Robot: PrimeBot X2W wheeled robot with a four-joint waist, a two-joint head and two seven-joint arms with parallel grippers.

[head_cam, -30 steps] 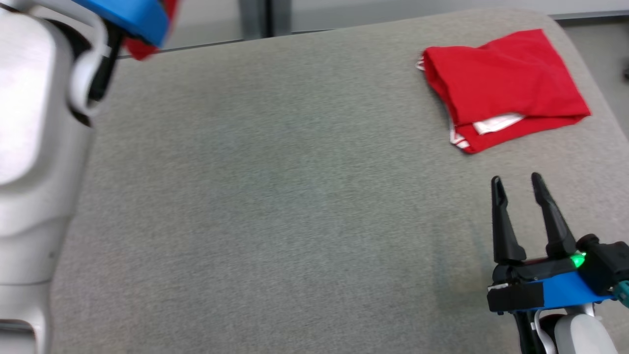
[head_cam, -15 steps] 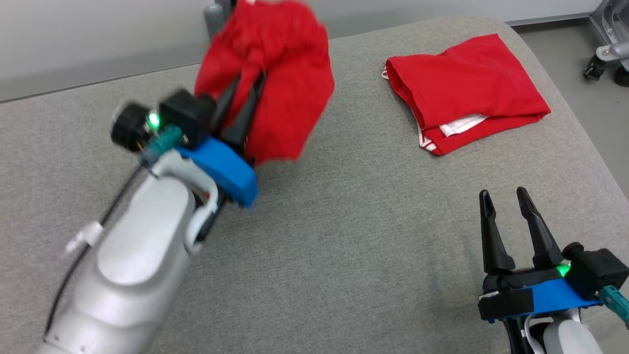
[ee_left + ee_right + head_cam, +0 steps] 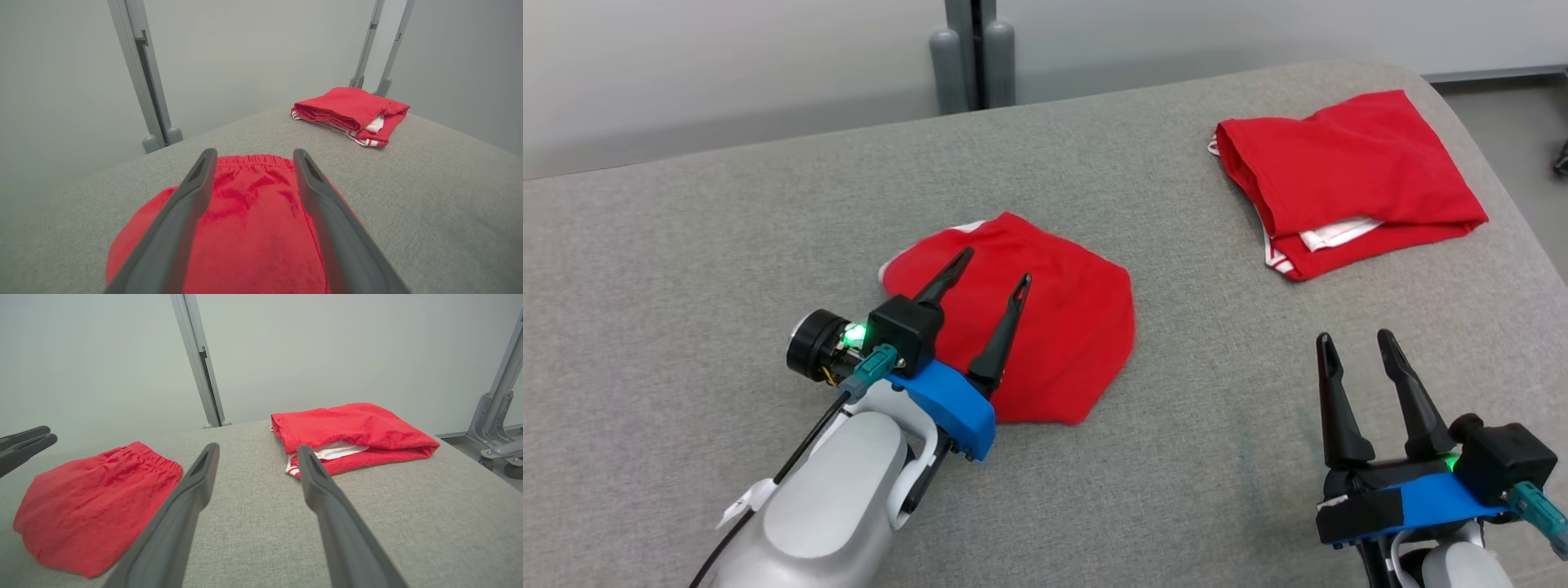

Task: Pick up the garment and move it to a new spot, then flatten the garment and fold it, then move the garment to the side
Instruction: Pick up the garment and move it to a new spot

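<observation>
A red garment (image 3: 1070,327) lies crumpled and roughly flat in the middle of the grey padded table (image 3: 727,229). My left gripper (image 3: 995,267) hovers just over its near-left part, open, with nothing between the fingers. In the left wrist view the garment (image 3: 249,220) spreads under the open left gripper (image 3: 254,154), its elastic waistband at the far edge. My right gripper (image 3: 1354,337) stands open at the lower right, well apart from the cloth. The right wrist view has the garment (image 3: 98,498) to the left of the right gripper (image 3: 255,448).
A second red garment (image 3: 1347,180), folded, with white trim showing, lies at the table's far right corner (image 3: 351,110) (image 3: 351,433). Grey metal posts (image 3: 970,49) rise behind the table. The left gripper's fingers (image 3: 24,443) show at the right wrist view's left edge.
My left gripper carried the red garment in from the far left, set it down mid-table and opened off it. The head camera shifted meanwhile. The right arm held still.
</observation>
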